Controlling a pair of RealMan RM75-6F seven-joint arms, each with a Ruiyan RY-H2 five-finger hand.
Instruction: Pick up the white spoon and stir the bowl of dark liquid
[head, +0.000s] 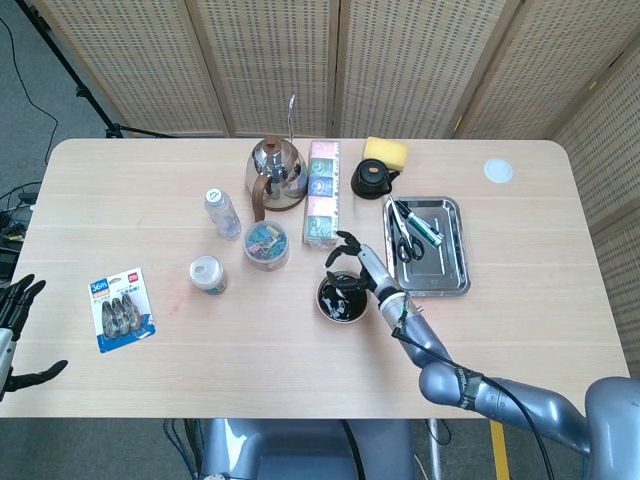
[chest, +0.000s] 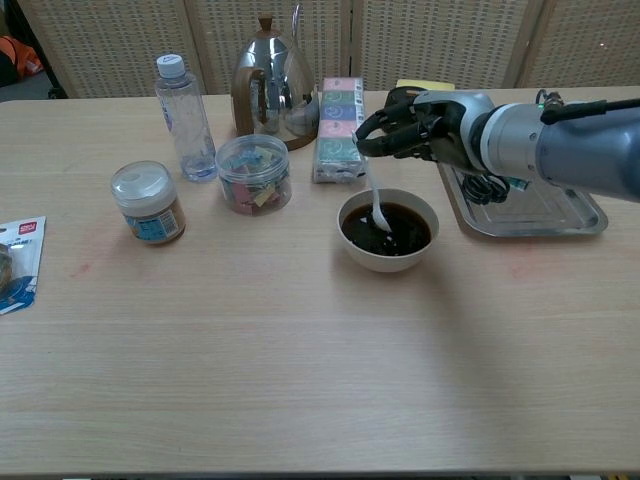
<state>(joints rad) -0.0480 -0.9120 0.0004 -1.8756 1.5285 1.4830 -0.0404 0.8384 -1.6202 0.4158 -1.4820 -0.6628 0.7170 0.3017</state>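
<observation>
A white bowl (chest: 388, 256) of dark liquid (chest: 400, 232) stands mid-table; the bowl (head: 341, 299) also shows in the head view. My right hand (chest: 412, 135) hovers above its far rim and grips the handle of the white spoon (chest: 375, 198), whose tip dips into the liquid. From the head view the right hand (head: 357, 258) sits just behind the bowl. My left hand (head: 15, 320) hangs off the table's left edge, fingers spread, holding nothing.
A metal tray (chest: 590, 215) with scissors lies right of the bowl. Behind it stand a tissue pack (chest: 338, 129), a steel kettle (chest: 270, 88), a black lid (chest: 402, 103), a clip jar (chest: 254, 173), a water bottle (chest: 183, 118) and a small jar (chest: 147, 203). A blister pack (head: 119, 308) lies at left.
</observation>
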